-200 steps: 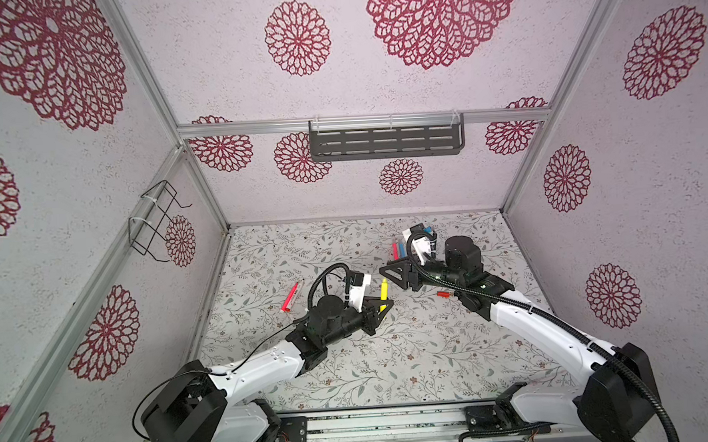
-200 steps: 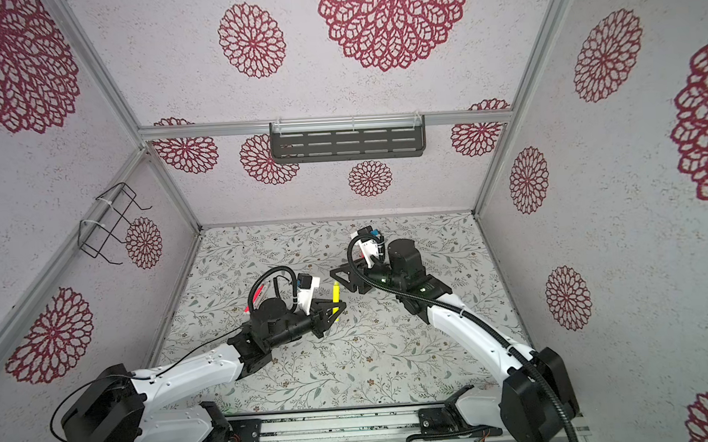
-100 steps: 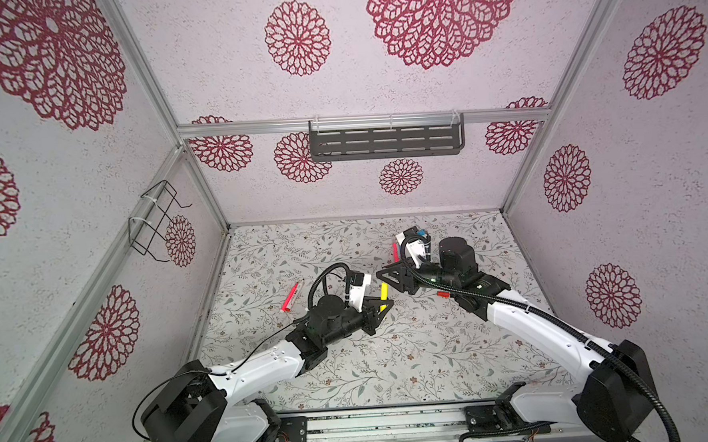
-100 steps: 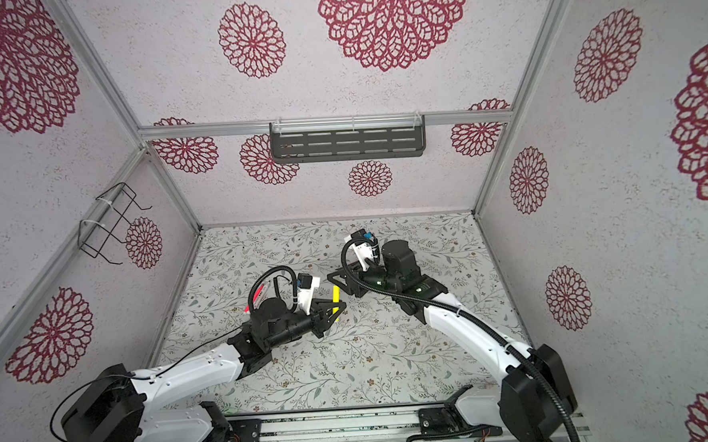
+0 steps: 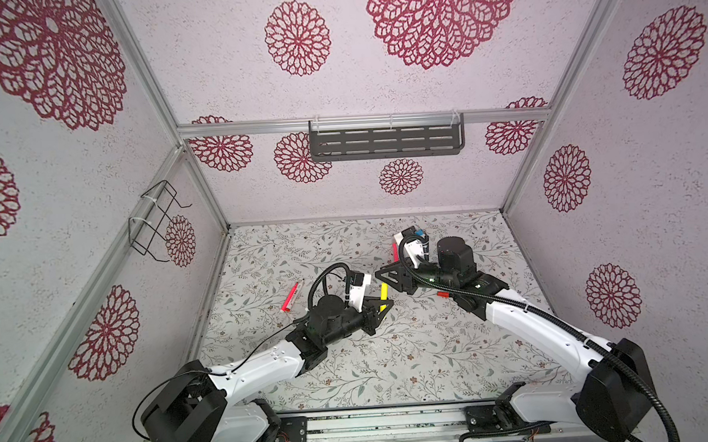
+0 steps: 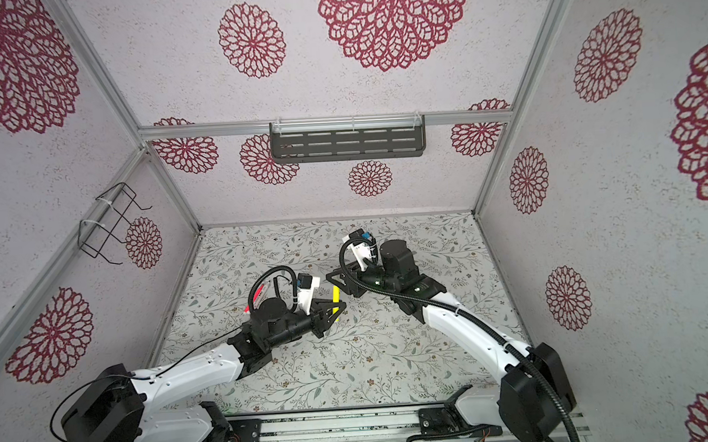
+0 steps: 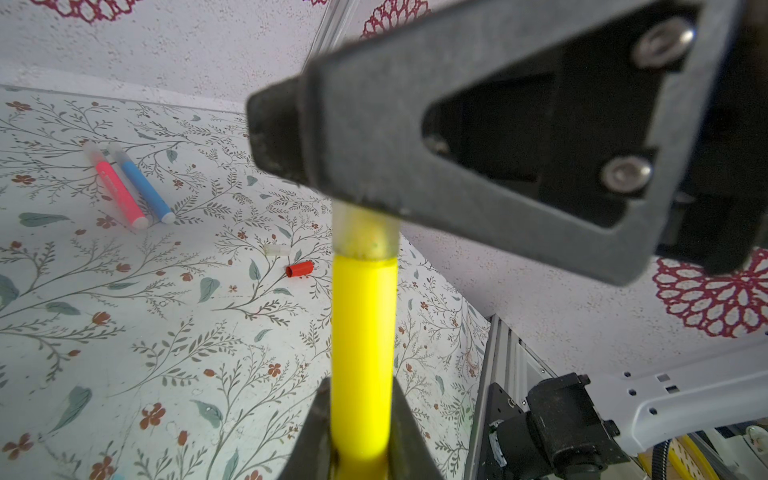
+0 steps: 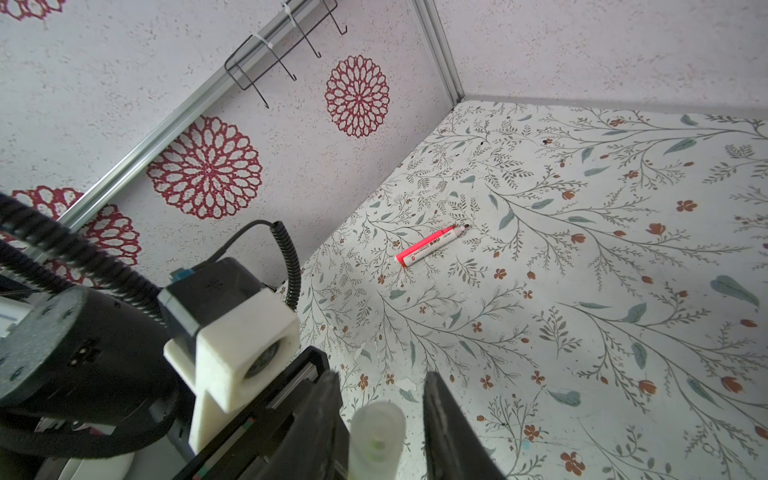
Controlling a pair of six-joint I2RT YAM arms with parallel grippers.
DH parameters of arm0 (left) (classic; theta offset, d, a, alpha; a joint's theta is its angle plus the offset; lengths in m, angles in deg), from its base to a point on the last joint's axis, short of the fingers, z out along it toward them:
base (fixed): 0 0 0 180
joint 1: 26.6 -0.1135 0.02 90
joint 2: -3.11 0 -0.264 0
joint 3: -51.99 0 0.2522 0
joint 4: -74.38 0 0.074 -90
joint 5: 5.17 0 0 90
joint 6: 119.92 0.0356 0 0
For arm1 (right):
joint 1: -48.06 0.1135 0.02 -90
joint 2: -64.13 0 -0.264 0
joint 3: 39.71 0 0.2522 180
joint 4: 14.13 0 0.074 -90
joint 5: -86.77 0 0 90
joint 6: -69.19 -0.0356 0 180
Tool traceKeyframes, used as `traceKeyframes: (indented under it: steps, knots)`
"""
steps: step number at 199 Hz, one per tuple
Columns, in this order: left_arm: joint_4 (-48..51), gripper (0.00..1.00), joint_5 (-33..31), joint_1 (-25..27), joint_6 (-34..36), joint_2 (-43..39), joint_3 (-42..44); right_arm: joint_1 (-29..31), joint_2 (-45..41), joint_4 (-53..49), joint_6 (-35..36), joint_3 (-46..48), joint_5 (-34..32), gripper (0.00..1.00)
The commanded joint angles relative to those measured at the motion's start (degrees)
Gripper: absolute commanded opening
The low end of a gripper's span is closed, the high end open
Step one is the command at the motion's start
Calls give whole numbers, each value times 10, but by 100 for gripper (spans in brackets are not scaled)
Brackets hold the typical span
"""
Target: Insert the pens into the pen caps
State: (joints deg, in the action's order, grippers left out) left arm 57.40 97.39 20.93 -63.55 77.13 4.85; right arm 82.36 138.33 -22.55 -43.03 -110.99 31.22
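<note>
**Yellow pen and cap held between both grippers at mid-floor**

The left gripper (image 7: 361,432) is clamped tight on the lower barrel of the yellow pen (image 7: 361,332). It holds the pen clear of the floral floor (image 5: 393,365) near the middle of the scene. A pale cap (image 7: 365,232) sits on the pen's free end, which points toward the right gripper (image 8: 379,382). That gripper reaches in from the right, its jaws narrow, one on each side of this cap. The right wrist view shows a thin sliver of floor between the cap and each of the fingers (image 8: 444,424). Whether they actually pinch the cap I cannot tell.

A red-orange pen (image 5: 290,297) lies on the floor to the left of the left gripper, well apart from it, its dark tip bare. Far and right of centre, a pink pen (image 7: 118,191) and a blue pen (image 7: 141,187) lie side by side, touching or nearly so. Each of the two ends in a pale translucent cap. Nearer than those, a loose pale cap (image 7: 277,250) and a red cap (image 7: 300,269) lie just beside each other on the floor.
</note>
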Motion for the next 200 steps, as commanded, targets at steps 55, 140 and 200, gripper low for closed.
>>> traceKeyframes:
  steps: [55,140,200]
  knots:
    - [-3,0,-5,5,8,-1,-7,3,3,13,9,-26,-4,21]
    - [-42,0,-18,-7,8,-29,6,35,11,53,-13,51,-24,0]
    - [-86,0,19,-64,-20,-83,23,105,62,169,-112,175,-122,0]
